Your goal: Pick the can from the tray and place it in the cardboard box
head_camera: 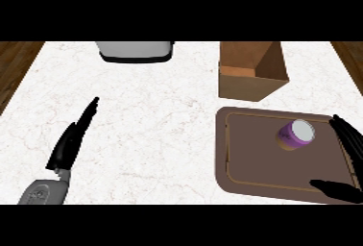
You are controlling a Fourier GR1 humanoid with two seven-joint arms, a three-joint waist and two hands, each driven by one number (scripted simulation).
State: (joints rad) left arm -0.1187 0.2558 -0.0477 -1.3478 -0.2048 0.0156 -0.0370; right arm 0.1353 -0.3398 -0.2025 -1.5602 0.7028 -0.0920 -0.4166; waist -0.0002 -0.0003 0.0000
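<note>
Standing upright on the tray (245,158), the can (296,134) lay just left of our right hand (349,144) (fingers spread, holding nothing); our left hand (71,139), fingers straight, rested well apart.

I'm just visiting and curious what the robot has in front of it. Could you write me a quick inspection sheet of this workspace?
Surface: white marbled counter, wood at both sides.
Job's things: purple can upright on brown tray; open cardboard box behind the tray.
Clutter: grey appliance at the far edge.
Hands: left hand open, fingers straight, over bare counter; right hand open beside the can, not touching.
Cables: nothing seen.
Surroundings: nothing seen.
</note>
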